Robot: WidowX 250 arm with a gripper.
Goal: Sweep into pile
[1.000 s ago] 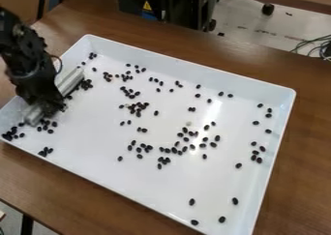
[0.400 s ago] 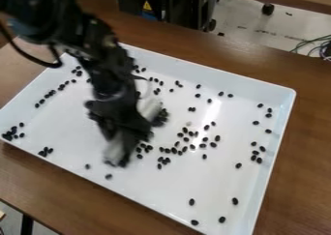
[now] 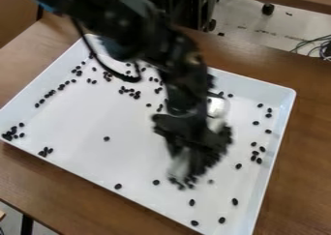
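Observation:
The black gripper (image 3: 194, 135) hangs low over the right-centre part of the white tray (image 3: 77, 142), blurred. It holds a pale sweeping bar (image 3: 180, 165), whose ends stick out on both sides of it; the fingers are hard to make out. Black beans (image 3: 183, 183) bunch against the bar's lower end and right side. More beans (image 3: 256, 156) lie along the tray's right side, and others (image 3: 11, 132) cluster at its left corner. A line of beans (image 3: 50, 94) runs near the left wall. Part of the tray and its beans is hidden behind the arm.
The tray's raised rim (image 3: 292, 96) surrounds the work area on a brown wooden table (image 3: 310, 156). Beyond the table stand a black case and a wheeled frame on the floor, with cables (image 3: 313, 44) at the right edge.
The gripper and bar have moved from the tray's left side across to right of centre. Beans from the middle have shifted right; a few lie scattered along the lower side behind the bar.

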